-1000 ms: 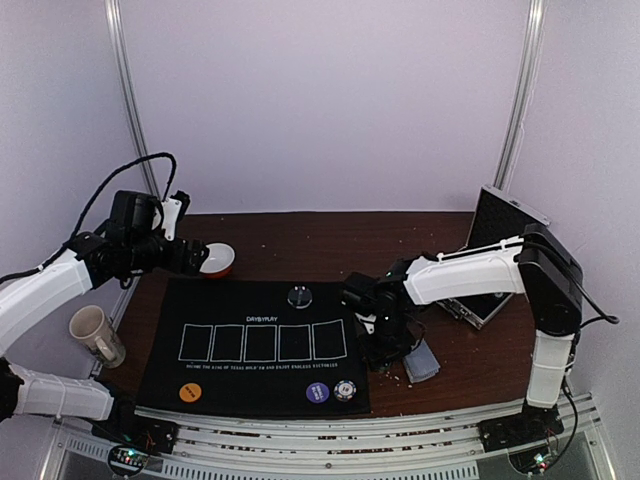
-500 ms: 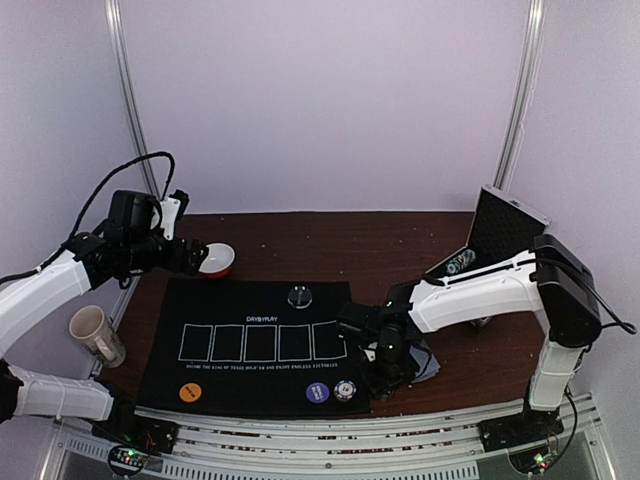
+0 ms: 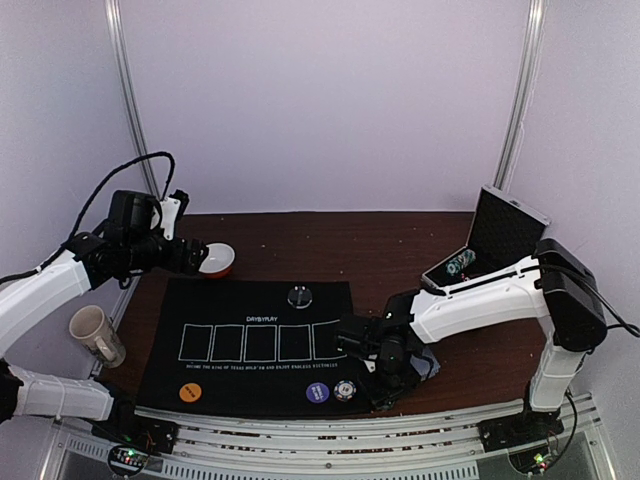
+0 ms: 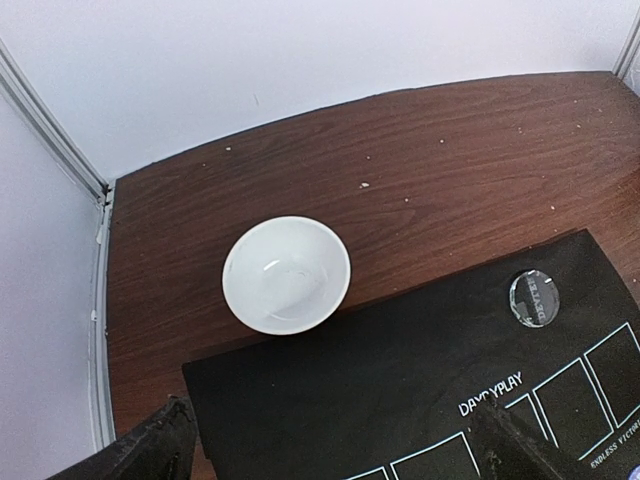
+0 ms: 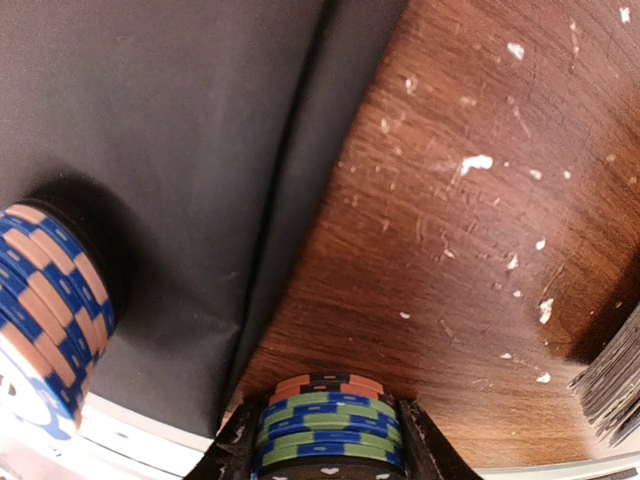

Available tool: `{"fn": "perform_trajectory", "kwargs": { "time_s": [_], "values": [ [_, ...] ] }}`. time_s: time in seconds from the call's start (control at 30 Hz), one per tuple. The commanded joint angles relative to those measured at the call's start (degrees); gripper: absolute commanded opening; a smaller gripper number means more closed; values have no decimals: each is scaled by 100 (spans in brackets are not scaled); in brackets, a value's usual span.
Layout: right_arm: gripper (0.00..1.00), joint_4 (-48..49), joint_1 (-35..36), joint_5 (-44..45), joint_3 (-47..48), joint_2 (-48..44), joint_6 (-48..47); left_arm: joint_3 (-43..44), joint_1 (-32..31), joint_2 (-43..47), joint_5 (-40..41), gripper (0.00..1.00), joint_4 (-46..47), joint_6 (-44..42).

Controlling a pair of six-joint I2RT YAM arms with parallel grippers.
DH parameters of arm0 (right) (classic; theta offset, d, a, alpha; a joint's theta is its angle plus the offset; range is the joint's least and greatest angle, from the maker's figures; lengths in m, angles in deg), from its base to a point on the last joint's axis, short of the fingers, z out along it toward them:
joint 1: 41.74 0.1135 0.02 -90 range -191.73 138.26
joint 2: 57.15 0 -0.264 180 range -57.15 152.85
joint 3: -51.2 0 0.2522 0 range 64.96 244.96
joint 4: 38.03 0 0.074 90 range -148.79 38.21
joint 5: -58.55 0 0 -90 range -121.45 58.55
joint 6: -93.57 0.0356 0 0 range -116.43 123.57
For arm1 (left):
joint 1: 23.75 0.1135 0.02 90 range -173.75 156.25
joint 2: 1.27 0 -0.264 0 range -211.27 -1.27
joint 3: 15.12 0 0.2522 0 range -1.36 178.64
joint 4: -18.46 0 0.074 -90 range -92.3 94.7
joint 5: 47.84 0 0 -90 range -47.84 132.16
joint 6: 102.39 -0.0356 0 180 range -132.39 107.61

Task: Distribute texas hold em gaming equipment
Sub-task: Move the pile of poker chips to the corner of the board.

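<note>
Right end effector (image 5: 328,450) half-closed on stacked green-blue-orange round chips (image 5: 325,412); left end effector (image 4: 335,445) wide, empty. Five white-outlined card boxes (image 3: 262,342) on black mat (image 3: 220,300) unfilled.

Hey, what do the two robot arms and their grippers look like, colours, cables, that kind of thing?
Both have smooth white shell links, seen on the left arm and right arm, with black joints and wrists. A black cable loops above the left wrist. The left gripper and right gripper are black with dark, blocky fingers.
</note>
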Motion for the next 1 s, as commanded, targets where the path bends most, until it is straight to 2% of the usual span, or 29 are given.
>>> {"fn": "perform_trajectory", "kwargs": {
  "time_s": [0.0, 0.23, 0.47, 0.77, 0.97],
  "values": [
    [32, 32, 71, -212, -431, 472, 59, 52, -20, 51, -58, 98, 232, -65],
    [42, 108, 73, -179, -575, 474, 110, 85, -19, 12, -81, 98, 211, -72],
    [47, -116, 96, 120, -394, 604, 83, 91, -12, 16, -85, 98, 211, -70],
    [48, -467, 261, 567, -210, 721, 209, 81, -17, 34, -94, 98, 210, -69],
    [53, -413, 383, 627, -156, 798, 273, 92, -20, 43, -109, 98, 210, -69]
  ]
}}
